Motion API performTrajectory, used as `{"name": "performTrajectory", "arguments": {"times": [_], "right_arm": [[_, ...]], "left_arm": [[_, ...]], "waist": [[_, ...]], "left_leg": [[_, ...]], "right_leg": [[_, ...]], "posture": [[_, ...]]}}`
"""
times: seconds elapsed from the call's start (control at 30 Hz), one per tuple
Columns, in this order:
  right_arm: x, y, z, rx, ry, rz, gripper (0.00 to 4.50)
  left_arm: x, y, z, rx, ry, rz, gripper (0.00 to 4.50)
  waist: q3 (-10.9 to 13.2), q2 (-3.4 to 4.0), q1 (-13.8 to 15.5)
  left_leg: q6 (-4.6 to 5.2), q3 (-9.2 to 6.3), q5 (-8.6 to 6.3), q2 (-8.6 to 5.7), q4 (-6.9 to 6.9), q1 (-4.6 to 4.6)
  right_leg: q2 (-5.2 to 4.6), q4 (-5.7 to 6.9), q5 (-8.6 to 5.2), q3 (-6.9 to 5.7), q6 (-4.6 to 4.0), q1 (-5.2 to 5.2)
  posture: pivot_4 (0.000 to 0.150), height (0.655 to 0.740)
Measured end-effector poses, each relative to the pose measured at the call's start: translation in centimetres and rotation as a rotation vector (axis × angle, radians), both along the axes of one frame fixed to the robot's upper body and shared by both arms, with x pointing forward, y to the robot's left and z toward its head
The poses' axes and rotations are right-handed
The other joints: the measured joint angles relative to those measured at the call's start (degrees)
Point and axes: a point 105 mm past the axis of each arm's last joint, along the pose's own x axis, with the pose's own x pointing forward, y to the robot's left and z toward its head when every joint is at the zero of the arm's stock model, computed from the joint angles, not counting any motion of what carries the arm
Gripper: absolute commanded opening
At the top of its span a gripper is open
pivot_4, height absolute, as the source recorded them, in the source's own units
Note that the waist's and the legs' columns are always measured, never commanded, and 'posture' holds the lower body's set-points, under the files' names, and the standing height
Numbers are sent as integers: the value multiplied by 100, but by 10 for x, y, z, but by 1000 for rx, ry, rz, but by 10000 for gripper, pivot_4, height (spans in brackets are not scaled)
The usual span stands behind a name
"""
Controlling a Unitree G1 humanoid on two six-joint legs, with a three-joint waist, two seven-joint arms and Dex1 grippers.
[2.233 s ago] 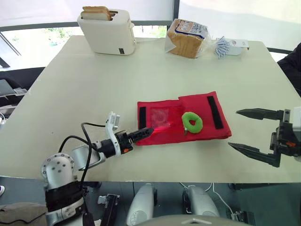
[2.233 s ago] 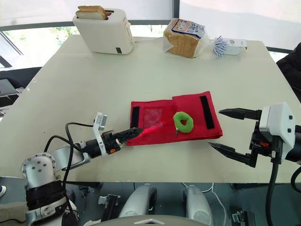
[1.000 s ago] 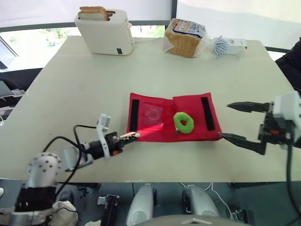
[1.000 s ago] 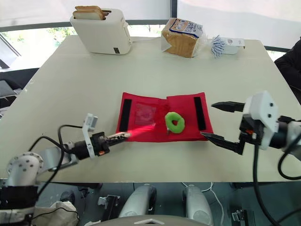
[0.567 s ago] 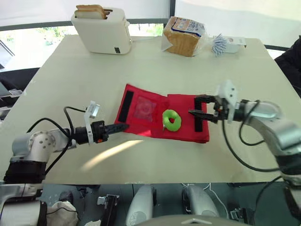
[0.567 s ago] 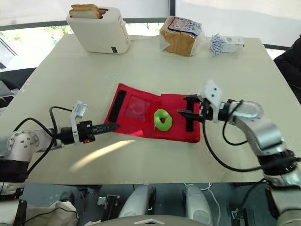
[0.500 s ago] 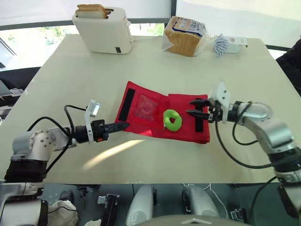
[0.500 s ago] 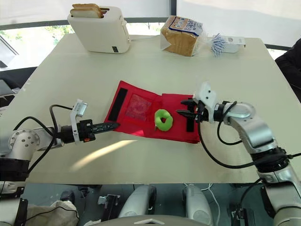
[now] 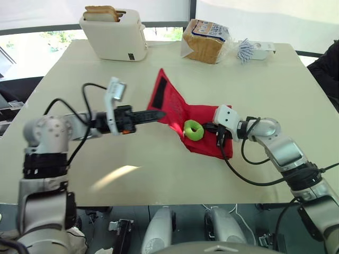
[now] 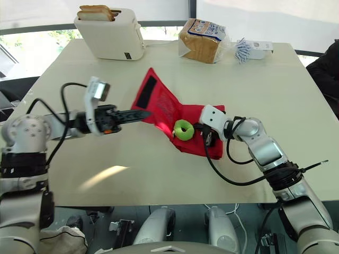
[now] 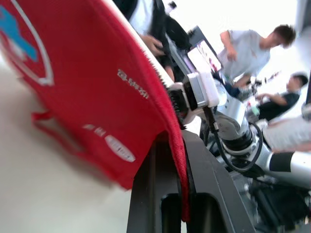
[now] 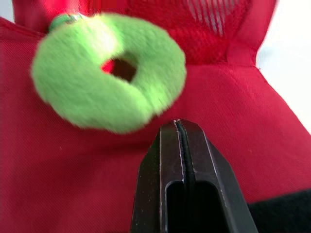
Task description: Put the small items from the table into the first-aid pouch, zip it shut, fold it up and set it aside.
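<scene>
Left tool [image 9: 160, 114] clamped on pouch [image 9: 209, 145] flap edge, holds it raised, probably to fold or open it. Right tool [image 12: 178, 124] closed, tips pressing pouch beside green ring [image 9: 193, 129], likely anchoring.

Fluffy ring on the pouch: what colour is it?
The ring is bright green; right wrist view shows it best.

The left gripper's [image 11: 171, 145] jaws pinch the red pouch's [image 11: 87, 73] stitched hem above the pale desk [image 11: 29, 194]. Beyond it are the right arm [image 11: 233, 121] and several people [image 11: 248, 46].
</scene>
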Motion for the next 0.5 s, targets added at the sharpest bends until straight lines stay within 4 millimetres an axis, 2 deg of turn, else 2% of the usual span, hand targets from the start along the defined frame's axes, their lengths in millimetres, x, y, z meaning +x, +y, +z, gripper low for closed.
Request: {"name": "performTrajectory", "arguments": {"times": [0.1, 0.2, 0.43, 0.5], "right_arm": [[-3, 0, -5, -4, 8, -1, 221], [-5, -3, -7, 10, 12, -28, 221], [-11, -10, -6, 36, 24, -86, 221], [-11, -16, -5, 49, 30, -116, 221]], "left_arm": [[2, -33, -4, 5, 12, -69, 0], [5, -54, -10, 30, 25, -107, 0], [5, -82, -40, 85, 91, -176, 0], [4, -96, -45, 88, 88, -215, 0]], "waist": [[-1, -1, 50], [-1, -1, 65], [-3, 2, 93], [-3, 3, 113]], "left_leg": [[0, -3, 0, -6, 7, -4], [-3, -6, 2, -8, 7, -3], [-14, -14, 8, -16, 11, -11], [-14, -22, 9, -20, 15, -20]], "right_leg": [[-1, -1, 0, -2, 0, 2], [0, 0, 0, -4, 0, 2], [-4, -3, 0, -14, 0, 4], [-8, -7, 0, -26, 0, 4]], "posture": [[1500, 7400], [1500, 7400], [1500, 7400], [1500, 7400]]}}
